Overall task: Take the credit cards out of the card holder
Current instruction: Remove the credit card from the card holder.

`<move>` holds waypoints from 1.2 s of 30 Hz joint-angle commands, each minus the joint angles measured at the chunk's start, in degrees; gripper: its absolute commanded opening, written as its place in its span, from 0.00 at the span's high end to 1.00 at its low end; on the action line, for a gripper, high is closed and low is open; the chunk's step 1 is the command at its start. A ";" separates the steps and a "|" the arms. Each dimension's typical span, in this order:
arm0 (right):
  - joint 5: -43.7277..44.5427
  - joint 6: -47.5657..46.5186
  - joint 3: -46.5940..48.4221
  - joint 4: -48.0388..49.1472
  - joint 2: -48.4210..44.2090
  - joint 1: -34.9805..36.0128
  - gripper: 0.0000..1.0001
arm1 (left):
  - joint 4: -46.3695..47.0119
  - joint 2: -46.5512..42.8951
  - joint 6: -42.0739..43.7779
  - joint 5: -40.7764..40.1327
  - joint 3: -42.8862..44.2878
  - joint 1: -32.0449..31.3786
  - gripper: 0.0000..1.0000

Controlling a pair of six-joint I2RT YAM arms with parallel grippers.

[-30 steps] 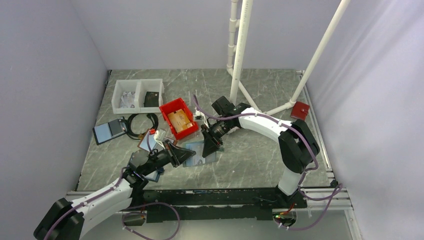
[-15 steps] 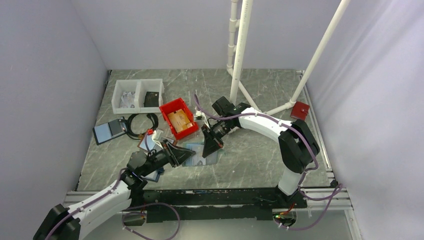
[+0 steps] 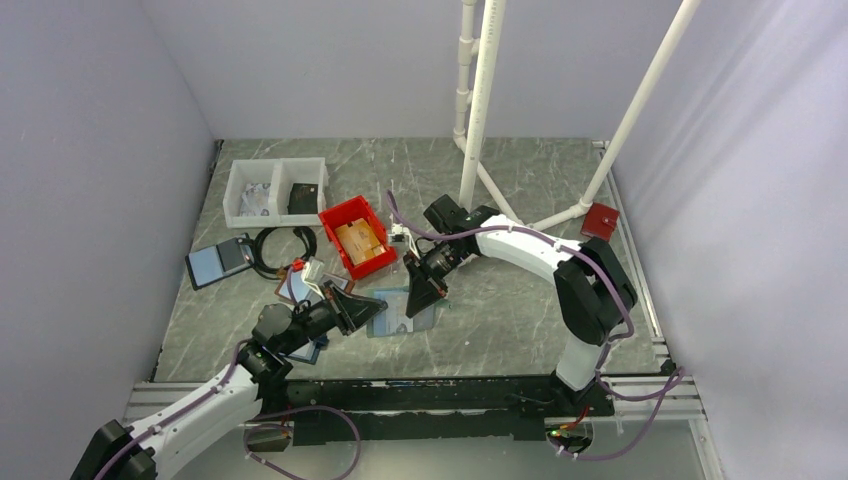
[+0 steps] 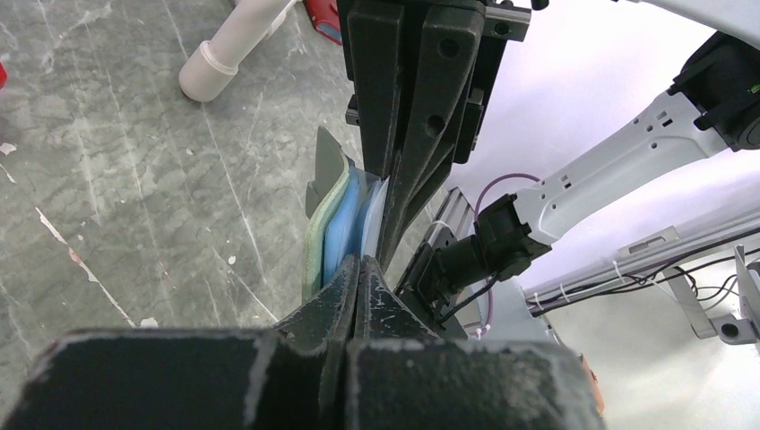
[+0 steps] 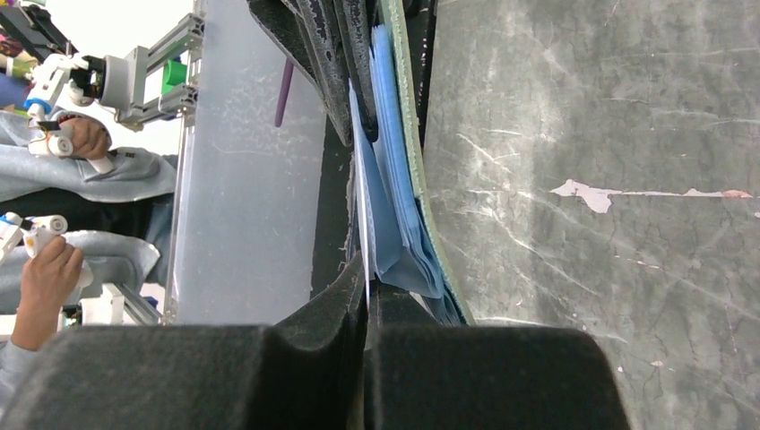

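The card holder [image 3: 397, 318], with a teal-green edge and pale blue pocket panels, is held up on edge between both grippers at the table's middle front. My left gripper [image 3: 368, 309] is shut on one of its blue panels [image 4: 345, 224] from the left. My right gripper [image 3: 420, 297] is shut on a thin, stiff pale sheet [image 5: 359, 179] seen edge-on beside the blue panels [image 5: 394, 206]; it looks like a pale credit card. The green edge [image 5: 410, 134] lies toward the table. No orange-tan card shows.
A red bin [image 3: 356, 237] with tan contents stands just behind the grippers. A white two-part tray [image 3: 277, 190], a dark-edged folder [image 3: 215, 262], a black cable coil [image 3: 283, 250] and a brown-edged folder [image 3: 298, 285] lie left. White pipe legs [image 3: 480, 120] and a red block [image 3: 601, 220] stand behind.
The left arm's elbow has slid a little toward the front and its gripper has crept slightly away from the right gripper. Both grippers stay shut on the holder.
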 commanded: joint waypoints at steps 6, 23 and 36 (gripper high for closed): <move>-0.31 -3.97 2.87 -1.81 1.03 -0.17 1.00 | 1.59 -0.83 0.33 1.25 -2.93 0.32 1.00; -0.81 -7.39 3.49 -4.64 1.41 -0.17 1.00 | -2.53 -4.79 0.70 1.48 -2.89 0.95 1.00; -0.68 -9.01 3.84 -6.04 2.13 -0.17 1.00 | -10.71 -12.85 1.22 1.11 -2.36 1.96 1.00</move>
